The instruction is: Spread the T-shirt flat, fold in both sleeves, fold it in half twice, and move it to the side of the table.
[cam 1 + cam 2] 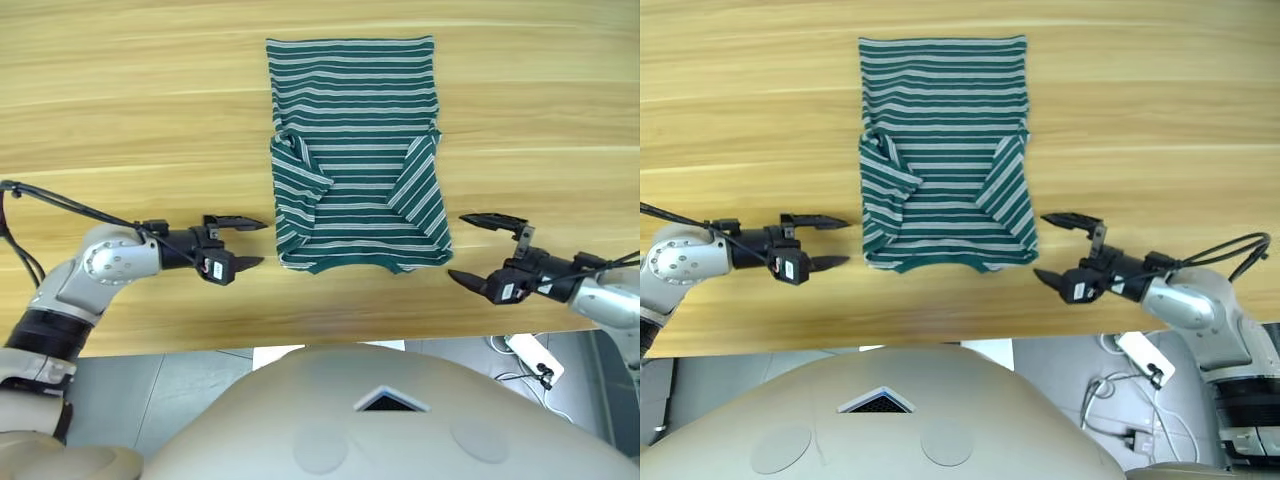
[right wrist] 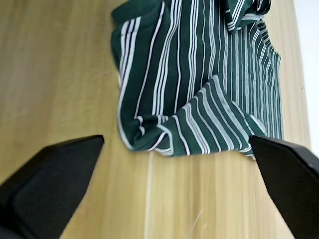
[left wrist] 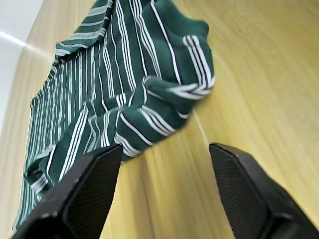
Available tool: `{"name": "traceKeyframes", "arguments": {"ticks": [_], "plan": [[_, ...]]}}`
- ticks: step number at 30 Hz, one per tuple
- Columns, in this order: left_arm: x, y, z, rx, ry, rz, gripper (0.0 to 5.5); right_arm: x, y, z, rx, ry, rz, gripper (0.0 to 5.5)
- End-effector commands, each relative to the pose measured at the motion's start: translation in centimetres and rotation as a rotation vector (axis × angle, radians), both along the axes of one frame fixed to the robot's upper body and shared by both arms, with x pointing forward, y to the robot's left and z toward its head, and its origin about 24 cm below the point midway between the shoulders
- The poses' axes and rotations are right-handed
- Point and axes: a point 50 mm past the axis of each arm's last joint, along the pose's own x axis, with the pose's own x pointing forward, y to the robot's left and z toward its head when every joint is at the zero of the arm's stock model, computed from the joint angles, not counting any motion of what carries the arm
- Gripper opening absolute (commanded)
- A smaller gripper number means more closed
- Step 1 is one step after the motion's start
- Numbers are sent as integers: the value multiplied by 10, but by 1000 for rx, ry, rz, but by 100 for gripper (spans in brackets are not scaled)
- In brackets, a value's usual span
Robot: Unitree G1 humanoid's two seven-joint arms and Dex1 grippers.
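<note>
head view: striped t-shirt [image 1: 355,150], sleeves folded in, lies on the table [image 1: 120,100] between left gripper [image 1: 262,243] and right gripper [image 1: 456,246], both open, empty. left wrist view: soft, light cloth, likely to slump; near left corner [image 3: 149,122] suits a pinch. right wrist view: near right corner [image 2: 149,137] likewise.

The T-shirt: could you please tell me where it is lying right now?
In the head views the T-shirt lies centrally on the wooden table, sleeves folded in, its near end flanked by the open left gripper and right gripper.
</note>
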Motion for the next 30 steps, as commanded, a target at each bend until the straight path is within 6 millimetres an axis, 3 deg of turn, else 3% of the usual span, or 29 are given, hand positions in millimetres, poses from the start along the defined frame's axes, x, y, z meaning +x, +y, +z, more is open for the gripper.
{"name": "traceKeyframes", "arguments": {"ticks": [1, 7, 25, 28, 30], "plan": [[-2, -2, -12, 74, 30, -30, 327, -14, 1, -26, -86, 133, 17, 520], [-4, -12, -14, 49, 38, -81, 327, -10, -3, -28, -112, 131, -2, 399], [-1, -33, -17, -27, 25, -118, 22, -5, -8, -34, -149, 137, -22, 61], [-1, -34, -17, -31, 24, -118, 0, -5, -7, -35, -145, 140, -19, 6], [-1, -34, -17, -31, 25, -116, 0, -6, -6, -35, -141, 141, -17, 3]]}}
